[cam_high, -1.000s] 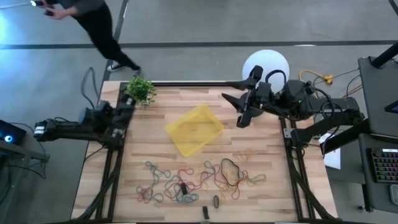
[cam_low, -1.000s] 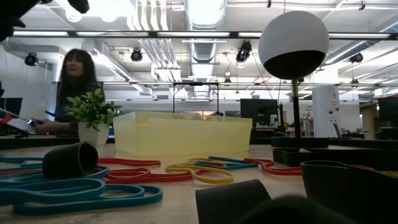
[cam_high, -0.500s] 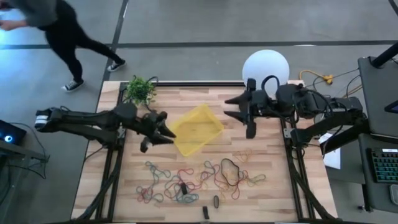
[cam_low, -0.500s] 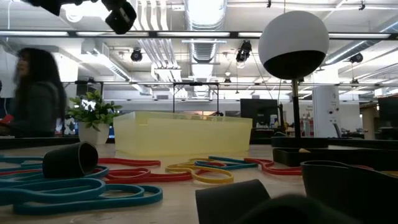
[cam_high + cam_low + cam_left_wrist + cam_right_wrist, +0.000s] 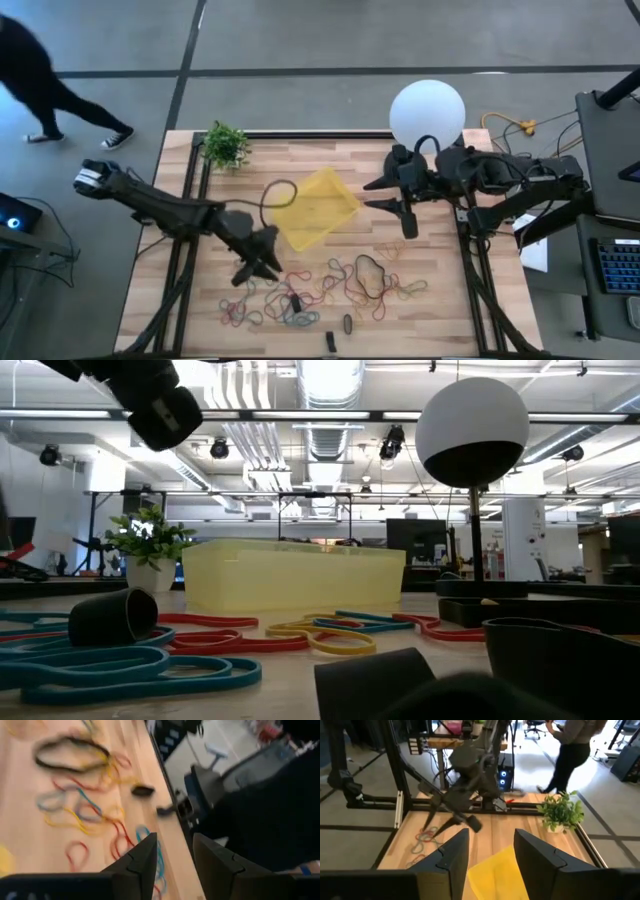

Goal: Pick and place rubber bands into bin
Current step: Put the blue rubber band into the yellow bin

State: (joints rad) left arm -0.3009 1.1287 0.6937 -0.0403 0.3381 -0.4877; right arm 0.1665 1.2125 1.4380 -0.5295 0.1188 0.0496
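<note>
The rubber bands (image 5: 320, 290) lie loose in a colourful tangle on the wooden table's near half, a big black ring (image 5: 370, 275) among them; the left wrist view shows them (image 5: 85, 805) too. The yellow bin (image 5: 315, 208) rests flat on the table's middle, also in the low view (image 5: 295, 575) and the right wrist view (image 5: 497, 872). My left gripper (image 5: 257, 268) hovers open above the tangle's left end, nothing between its fingers (image 5: 172, 865). My right gripper (image 5: 373, 195) hangs open in the air just right of the bin, its fingers (image 5: 490, 855) empty.
A small potted plant (image 5: 226, 145) stands at the far left corner and a white lamp globe (image 5: 427, 110) at the far right. Small dark oblong pieces (image 5: 347, 325) lie among the bands near the front edge. A person (image 5: 40, 80) walks on the floor beyond the table's left.
My left gripper has swung out from the table's left edge toward the right and the near edge, past the bin's left corner, sinking and turning until it hangs over the bands. My right gripper has tipped downward and sunk a little. The person has walked off to the left.
</note>
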